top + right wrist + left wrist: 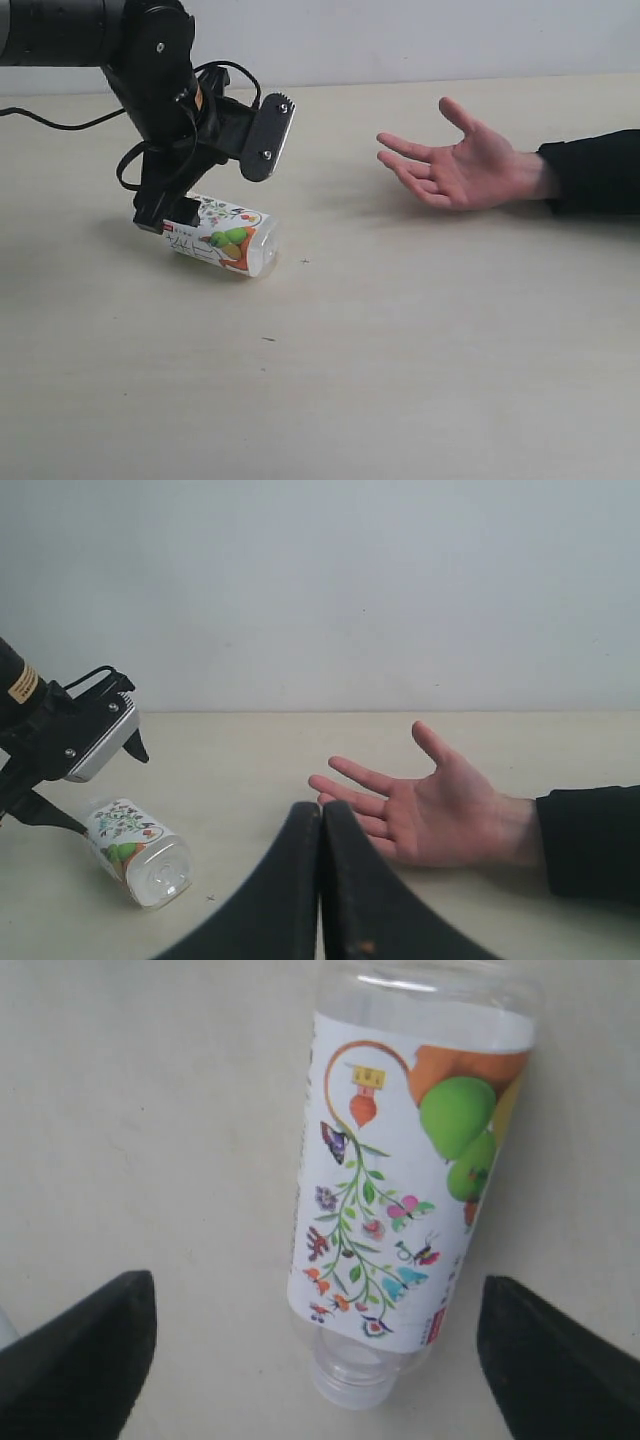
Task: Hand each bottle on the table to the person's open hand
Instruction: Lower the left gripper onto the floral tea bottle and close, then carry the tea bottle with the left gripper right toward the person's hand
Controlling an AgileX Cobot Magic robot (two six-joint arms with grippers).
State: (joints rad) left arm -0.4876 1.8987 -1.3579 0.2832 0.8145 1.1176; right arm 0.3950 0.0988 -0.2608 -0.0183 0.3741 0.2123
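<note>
left fingers point(70, 1360) wide, either side of the lying bottle point(400, 1190) — right fingers point(290, 880) pressed together, empty.

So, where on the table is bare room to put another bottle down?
Free: the table between the lying bottle and the open hand, and the wide strip in front of both. Crowded: around the bottle, where the left tool straddles it.

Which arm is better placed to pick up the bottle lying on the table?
Left: the left gripper, open, straddles the clear plastic bottle with the white fruit-and-flower label; the right gripper is shut, away from it.
</note>
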